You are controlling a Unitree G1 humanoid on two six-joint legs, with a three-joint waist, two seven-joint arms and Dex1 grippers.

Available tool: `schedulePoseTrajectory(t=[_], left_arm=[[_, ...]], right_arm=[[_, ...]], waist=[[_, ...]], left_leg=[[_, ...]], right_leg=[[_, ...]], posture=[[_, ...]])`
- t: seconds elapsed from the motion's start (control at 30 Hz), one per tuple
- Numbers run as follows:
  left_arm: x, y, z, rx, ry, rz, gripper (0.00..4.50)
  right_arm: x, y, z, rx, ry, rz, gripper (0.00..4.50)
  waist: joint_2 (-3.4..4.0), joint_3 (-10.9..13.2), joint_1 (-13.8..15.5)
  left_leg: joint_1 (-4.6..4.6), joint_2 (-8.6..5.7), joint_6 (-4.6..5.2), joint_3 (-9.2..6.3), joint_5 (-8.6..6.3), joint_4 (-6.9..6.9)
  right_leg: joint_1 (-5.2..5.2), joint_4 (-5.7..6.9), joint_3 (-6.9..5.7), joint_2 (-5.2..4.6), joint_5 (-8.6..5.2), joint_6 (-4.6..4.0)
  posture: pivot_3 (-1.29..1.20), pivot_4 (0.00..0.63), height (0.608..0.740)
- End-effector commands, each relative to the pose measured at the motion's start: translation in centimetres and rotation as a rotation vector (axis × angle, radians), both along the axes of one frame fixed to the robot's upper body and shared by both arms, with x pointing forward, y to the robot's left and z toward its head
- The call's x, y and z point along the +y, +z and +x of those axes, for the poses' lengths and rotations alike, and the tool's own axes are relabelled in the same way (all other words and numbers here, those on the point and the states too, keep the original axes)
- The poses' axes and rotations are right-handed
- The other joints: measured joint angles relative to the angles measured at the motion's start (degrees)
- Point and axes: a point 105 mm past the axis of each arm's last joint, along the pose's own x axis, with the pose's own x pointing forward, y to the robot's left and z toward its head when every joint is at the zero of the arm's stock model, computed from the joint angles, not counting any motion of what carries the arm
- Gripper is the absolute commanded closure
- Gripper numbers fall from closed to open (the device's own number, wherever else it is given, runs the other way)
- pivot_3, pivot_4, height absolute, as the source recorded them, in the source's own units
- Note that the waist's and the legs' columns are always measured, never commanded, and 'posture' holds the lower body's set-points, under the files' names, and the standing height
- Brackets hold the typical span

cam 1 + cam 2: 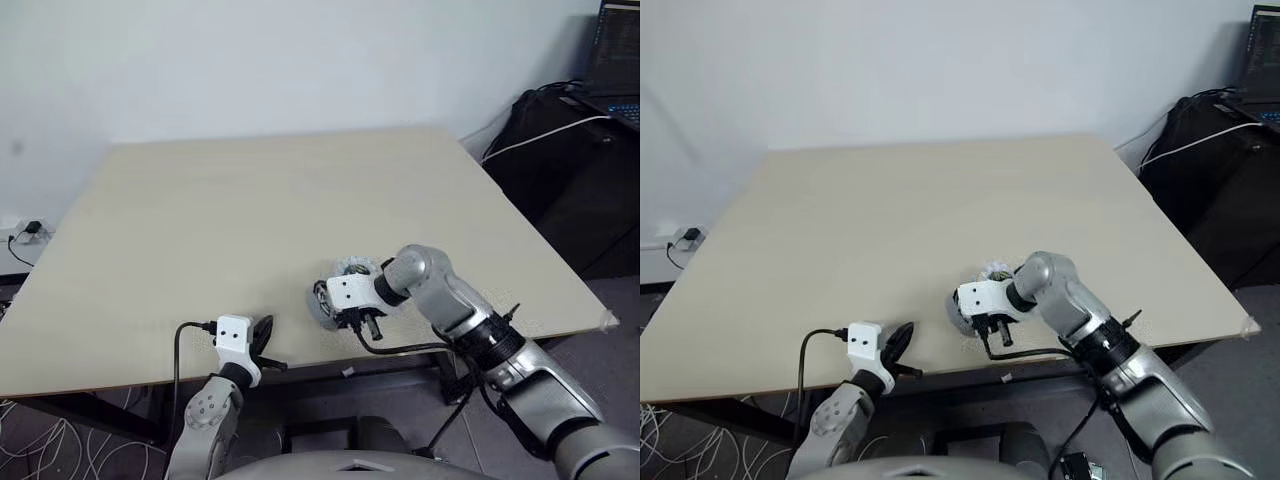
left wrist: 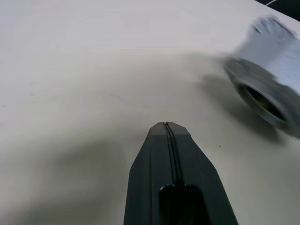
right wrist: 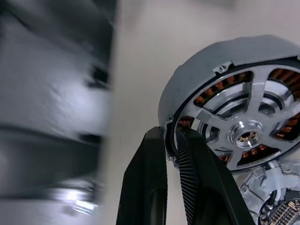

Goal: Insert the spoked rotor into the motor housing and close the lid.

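My right gripper (image 3: 169, 133) is shut on the rim of the motor housing (image 3: 197, 70), a round grey casing held tilted just above the table's front edge. Through its face I see the spoked rotor (image 3: 248, 136), with silver spokes running to a small hub and copper windings behind the gaps. In the left eye view the housing (image 1: 322, 305) hangs at the gripper (image 1: 337, 310). A pale silver part (image 1: 355, 266) is joined to the housing, right behind it; whether it is the lid I cannot tell. My left gripper (image 2: 166, 127) is shut and empty, low over the table to the left of the housing (image 2: 262, 101).
The beige table (image 1: 260, 210) stretches far ahead and to both sides. A black cable loops under my right wrist at the table's front edge (image 1: 400, 348). Dark bags and a laptop (image 1: 615, 60) stand off the table at the far right.
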Motion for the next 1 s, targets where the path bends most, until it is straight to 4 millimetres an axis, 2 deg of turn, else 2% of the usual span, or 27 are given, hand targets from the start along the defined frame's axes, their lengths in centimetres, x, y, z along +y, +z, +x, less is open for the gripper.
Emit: schedulePoseTrajectory(t=[0.03, 0.2, 0.47, 0.73, 1.0], left_arm=[[-0.4, 0.7, 0.4, -0.032, -0.007, -0.025, 4.50], [-0.5, 0.7, 0.5, -0.029, -0.013, -0.028, 4.50], [-0.6, 0.7, 0.6, -0.030, -0.017, -0.032, 4.50], [-0.5, 0.7, 0.5, -0.035, -0.008, -0.032, 4.50], [-0.4, 0.7, 0.4, -0.034, 0.000, -0.030, 4.50]], right_arm=[[0.3, 3.0, 0.1, -0.019, -0.084, 0.056, 4.39], [0.1, 3.8, -0.2, 0.025, -0.193, 0.048, 4.39], [1.8, 4.6, 1.3, 0.088, -0.421, 0.099, 4.39], [3.1, 3.6, 2.7, 0.217, -0.578, 0.123, 4.39], [3.9, 3.0, 2.9, 0.257, -0.596, 0.124, 4.39]], waist=[[-0.01, 0.0, 0.0], [-0.10, 0.1, 0.2], [-0.13, 0.1, 0.0], [-0.14, 0.1, -0.1], [-0.13, 0.1, -0.4]], left_leg=[[-0.01, 0.00, -0.07, 0.00, -0.04, 0.03], [-0.12, -0.02, -0.21, -0.02, -0.13, 0.18], [-0.18, 0.00, -0.21, -0.04, -0.13, 0.17], [-0.22, -0.04, -0.20, -0.07, -0.14, 0.16], [-0.24, -0.03, -0.19, -0.07, -0.14, 0.11]], right_leg=[[0.00, 0.00, 0.00, 0.00, 0.00, 0.05], [-0.01, 0.00, -0.06, -0.06, 0.04, 0.16], [-0.08, -0.01, -0.06, -0.05, 0.06, 0.16], [-0.09, -0.05, -0.09, -0.09, 0.24, -0.10], [-0.14, -0.06, -0.09, -0.05, 0.26, -0.11]], posture=[[0.00, 0.000, 0.740], [0.00, 0.000, 0.740], [0.00, 0.000, 0.740], [0.00, 0.000, 0.740], [0.00, 0.000, 0.740]])
